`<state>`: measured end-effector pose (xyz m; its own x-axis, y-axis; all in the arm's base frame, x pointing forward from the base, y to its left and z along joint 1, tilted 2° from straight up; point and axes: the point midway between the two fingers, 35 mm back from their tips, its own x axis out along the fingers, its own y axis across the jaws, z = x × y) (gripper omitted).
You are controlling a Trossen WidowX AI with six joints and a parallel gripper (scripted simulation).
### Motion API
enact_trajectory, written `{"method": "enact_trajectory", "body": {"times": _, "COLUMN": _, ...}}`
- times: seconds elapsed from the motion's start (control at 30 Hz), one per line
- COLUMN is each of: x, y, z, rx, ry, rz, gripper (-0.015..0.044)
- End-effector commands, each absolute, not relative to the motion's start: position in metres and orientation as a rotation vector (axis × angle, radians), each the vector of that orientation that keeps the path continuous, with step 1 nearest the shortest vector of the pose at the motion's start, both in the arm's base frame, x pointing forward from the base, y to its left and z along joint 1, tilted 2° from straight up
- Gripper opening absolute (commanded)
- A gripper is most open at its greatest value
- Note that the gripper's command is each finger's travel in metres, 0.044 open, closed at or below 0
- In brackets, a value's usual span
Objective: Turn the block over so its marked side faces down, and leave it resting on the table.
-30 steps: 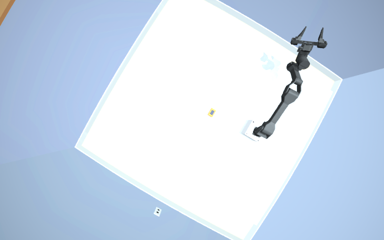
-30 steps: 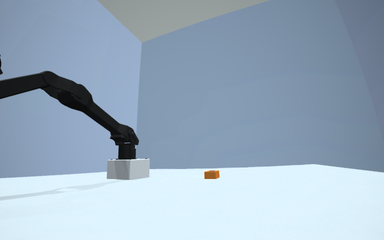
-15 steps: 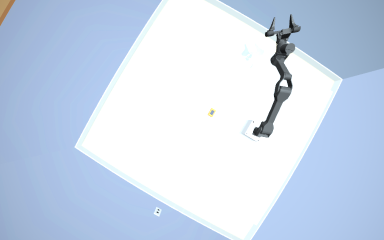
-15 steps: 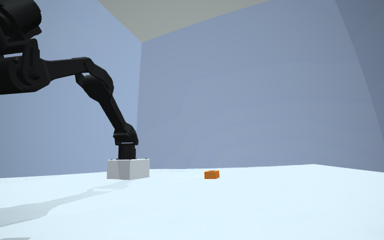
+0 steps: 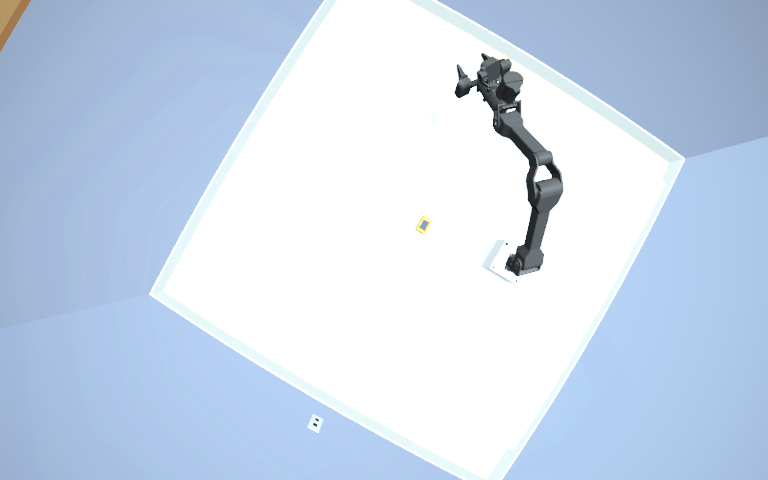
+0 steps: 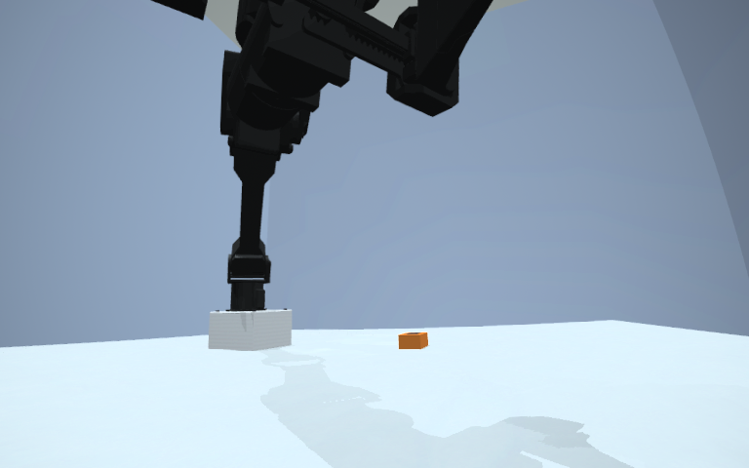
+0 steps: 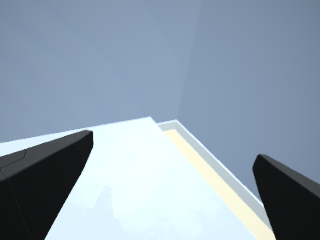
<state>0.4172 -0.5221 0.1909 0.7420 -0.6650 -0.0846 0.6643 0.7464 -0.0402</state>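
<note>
An orange block [image 5: 419, 228] [image 6: 410, 341] rests flat on the white table [image 5: 317, 237] [image 6: 137, 403]. Its dark marked patch faces up. The block does not show in the wrist view. My gripper [image 5: 471, 61] [image 7: 173, 145] is open and empty. It is held high above the table and far from the block, toward the upper edge of the table in the top view. In the exterior view it is partly cut off at the top.
The arm's base sits on a light box [image 5: 498, 258] [image 6: 231, 331], to the right of the block in the top view. A raised pale rim [image 5: 566, 76] runs around the table area. An outlet plate [image 5: 315, 423] is outside it.
</note>
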Motion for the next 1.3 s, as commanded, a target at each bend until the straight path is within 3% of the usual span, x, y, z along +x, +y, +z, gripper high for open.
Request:
{"method": "enact_trajectory", "body": {"times": 0.0, "x": 0.454, "y": -0.468, "z": 0.168, "rx": 0.097, "ry": 0.234, "rz": -0.658, "gripper": 0.044}}
{"method": "enact_trajectory", "body": {"times": 0.23, "x": 0.491, "y": -0.359, "z": 0.124, "rx": 0.251, "ry": 0.507, "rz": -0.546, "gripper": 0.044}}
{"method": "enact_trajectory", "body": {"times": 0.5, "x": 0.493, "y": -0.234, "z": 0.089, "rx": 0.298, "ry": 0.81, "rz": -0.409, "gripper": 0.044}}
{"method": "enact_trajectory", "body": {"times": 0.73, "x": 0.455, "y": -0.117, "z": 0.067, "rx": 0.258, "ry": 1.128, "rz": -0.277, "gripper": 0.044}}
{"method": "enact_trajectory", "body": {"times": 0.97, "x": 0.383, "y": -0.022, "z": 0.061, "rx": 0.129, "ry": 1.457, "rz": -0.164, "gripper": 0.044}}
{"method": "enact_trajectory", "body": {"times": 1.27, "x": 0.364, "y": -0.008, "z": 0.061, "rx": 0.091, "ry": 1.524, "rz": -0.144, "gripper": 0.044}}
